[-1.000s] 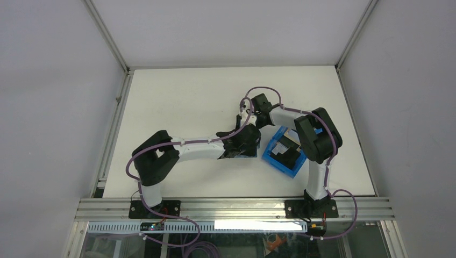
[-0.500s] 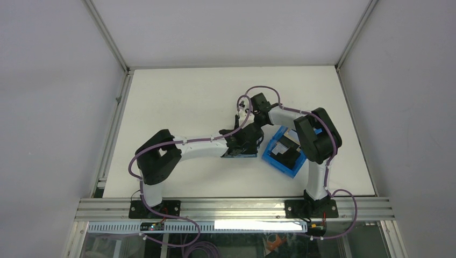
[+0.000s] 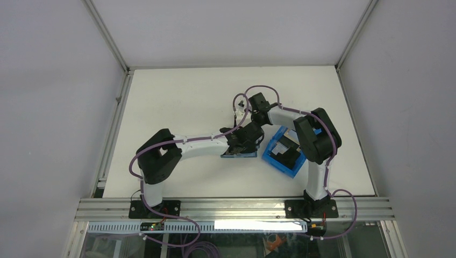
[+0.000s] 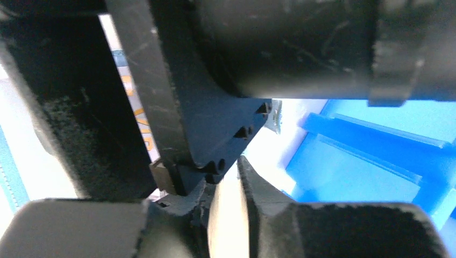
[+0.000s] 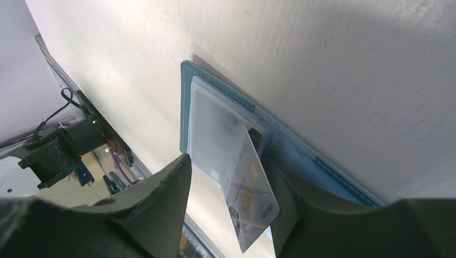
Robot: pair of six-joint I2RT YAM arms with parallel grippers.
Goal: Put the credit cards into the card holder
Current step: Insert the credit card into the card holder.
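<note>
Right wrist view showed right gripper [image 5: 226,161] open around a pale credit card [image 5: 250,204], print illegible, half inside card holder [image 5: 301,156]; left gripper [image 3: 243,146] state unclear.

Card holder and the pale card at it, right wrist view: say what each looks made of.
Card holder: teal leather or faux leather, matt, by its pale stitched edge; its pocket looks like frosted clear plastic. Pale card: glossy rigid plastic, with printed lettering, probably.
</note>
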